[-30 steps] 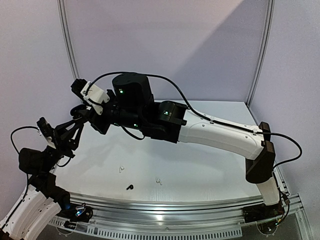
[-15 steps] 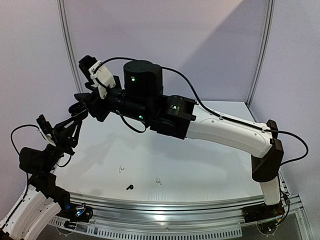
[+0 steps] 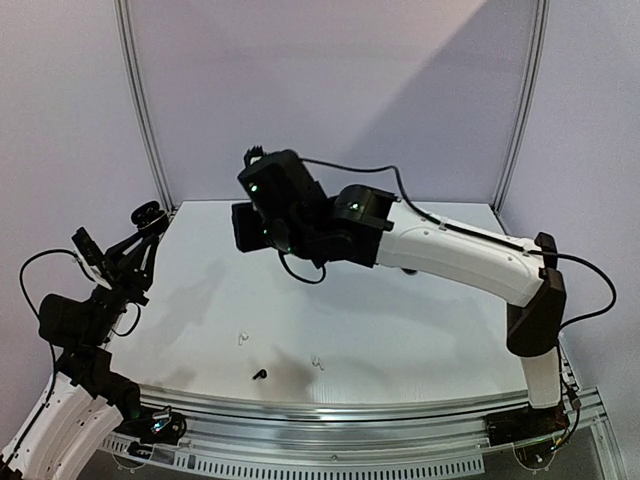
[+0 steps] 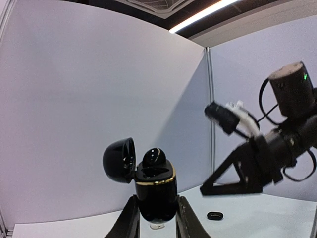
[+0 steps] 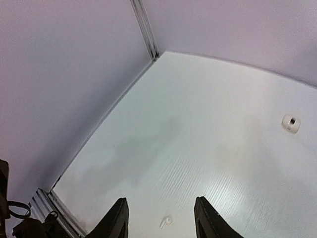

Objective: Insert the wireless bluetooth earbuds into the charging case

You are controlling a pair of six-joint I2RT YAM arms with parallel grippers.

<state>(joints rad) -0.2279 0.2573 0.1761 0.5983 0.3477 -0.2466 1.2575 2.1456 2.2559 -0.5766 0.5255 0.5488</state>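
Observation:
My left gripper is shut on the black charging case and holds it upright in the air at the table's left edge. The case's lid hangs open to the left. One black earbud sits in the case's top. My right gripper is open and empty, high above the table and apart from the case. On the table near the front lie a white earbud, a black earbud and another white earbud. A white earbud shows below my right fingers.
A small white round case lies on the table toward the back. A small black oval thing lies on the table beyond the held case. The right arm spans the table's middle from the right. Walls and metal posts close the back and sides.
My right arm has pulled down and away from the case held by the left gripper and swung toward the table's middle, its jaws wider. The left arm has stayed still.

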